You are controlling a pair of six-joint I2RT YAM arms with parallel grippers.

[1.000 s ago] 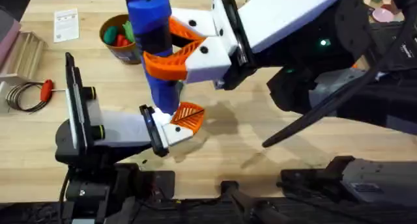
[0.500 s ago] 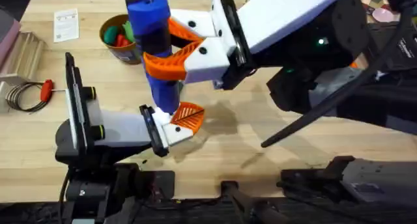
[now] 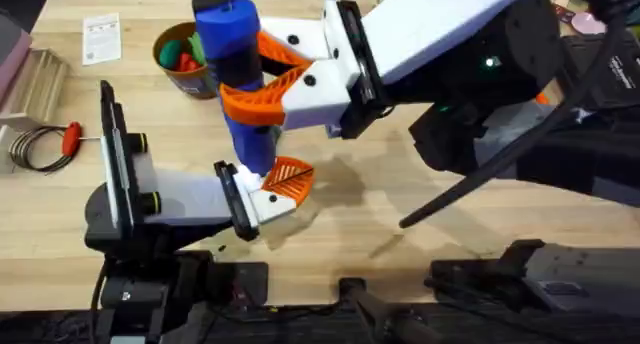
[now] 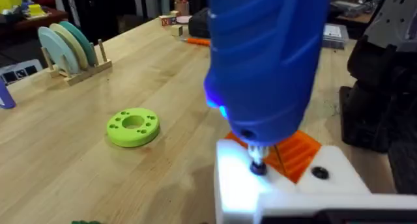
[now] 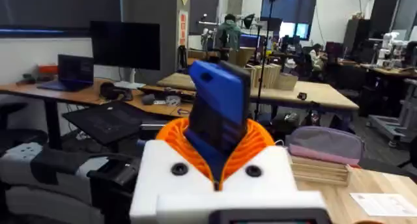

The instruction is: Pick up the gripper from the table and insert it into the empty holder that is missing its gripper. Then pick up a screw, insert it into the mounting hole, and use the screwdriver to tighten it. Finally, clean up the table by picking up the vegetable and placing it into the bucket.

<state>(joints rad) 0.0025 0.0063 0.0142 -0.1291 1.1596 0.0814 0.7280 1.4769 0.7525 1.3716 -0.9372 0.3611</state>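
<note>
Blue screwdriver [image 3: 236, 64], gripped upright by the right claw [image 3: 262, 79], bears on the closed left claw [image 3: 278, 184] to drive its mounting screw.

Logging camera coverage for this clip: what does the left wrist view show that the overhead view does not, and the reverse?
Left wrist view alone: the lime-green round disc lying flat on the table, the holder with its upright slats farther off, and the screwdriver's bit tip pointing down at a white part.

Overhead view alone: the bucket with toy foods inside, a printed card, a coiled wire with a red handle, and the right gripper clamped on the screwdriver.

Both: the blue screwdriver and the wooden table.
</note>
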